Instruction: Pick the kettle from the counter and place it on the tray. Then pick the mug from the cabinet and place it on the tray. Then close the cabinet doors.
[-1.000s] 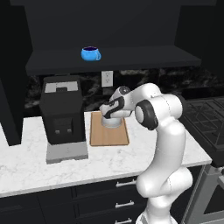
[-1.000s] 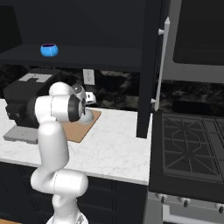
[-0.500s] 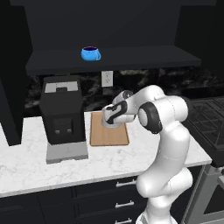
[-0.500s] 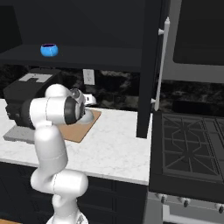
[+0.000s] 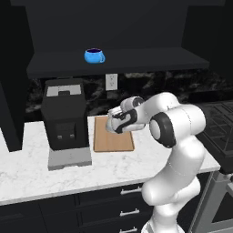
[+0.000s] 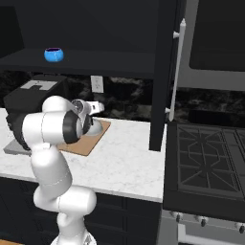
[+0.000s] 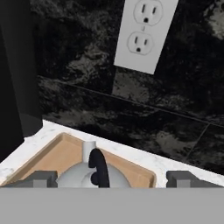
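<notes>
Though squat, kettle [image 7: 81,176] shows black arched handle.

1 kettle [image 7: 92,175], 1 mug [image 5: 94,56], 1 tray [image 5: 113,138], 1 outlet [image 7: 145,33], 1 coffee mach. [image 5: 65,117]

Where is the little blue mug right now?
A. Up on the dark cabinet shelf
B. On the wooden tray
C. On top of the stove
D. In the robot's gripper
A: the mug sits on the cabinet shelf above the counter, while the tray below holds the kettle.
</notes>
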Motion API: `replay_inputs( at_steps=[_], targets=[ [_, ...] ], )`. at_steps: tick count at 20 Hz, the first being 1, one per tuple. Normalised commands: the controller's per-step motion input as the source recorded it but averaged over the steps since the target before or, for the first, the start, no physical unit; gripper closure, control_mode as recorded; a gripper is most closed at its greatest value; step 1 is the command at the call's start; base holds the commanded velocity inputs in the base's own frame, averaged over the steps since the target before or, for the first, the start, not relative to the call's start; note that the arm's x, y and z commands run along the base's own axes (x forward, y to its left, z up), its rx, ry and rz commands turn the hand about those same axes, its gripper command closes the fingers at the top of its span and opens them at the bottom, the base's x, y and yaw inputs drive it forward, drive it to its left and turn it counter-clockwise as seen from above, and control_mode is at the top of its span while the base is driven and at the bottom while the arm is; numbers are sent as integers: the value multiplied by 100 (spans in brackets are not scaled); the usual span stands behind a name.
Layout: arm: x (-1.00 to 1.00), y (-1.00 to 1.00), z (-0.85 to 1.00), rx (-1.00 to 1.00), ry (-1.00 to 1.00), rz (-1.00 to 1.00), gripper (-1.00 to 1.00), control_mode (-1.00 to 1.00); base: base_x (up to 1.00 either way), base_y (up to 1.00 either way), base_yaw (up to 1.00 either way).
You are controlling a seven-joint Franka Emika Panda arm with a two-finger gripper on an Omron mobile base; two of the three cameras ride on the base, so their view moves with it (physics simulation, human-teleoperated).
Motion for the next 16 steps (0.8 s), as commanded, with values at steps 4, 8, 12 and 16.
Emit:
replay_inputs(
  at_steps=[4,8,12,16],
  targets=[
    [-42,0,61,0,0,-11,-100,-100,0,0,0],
    [-63,0,57,0,-5,-8,-100,-100,0,0,0],
    [-53,0,69,0,-2,-9,-100,-100,0,0,0],
    [-50,6,75,3,0,-5,-100,-100,0,0,0]
  ],
)
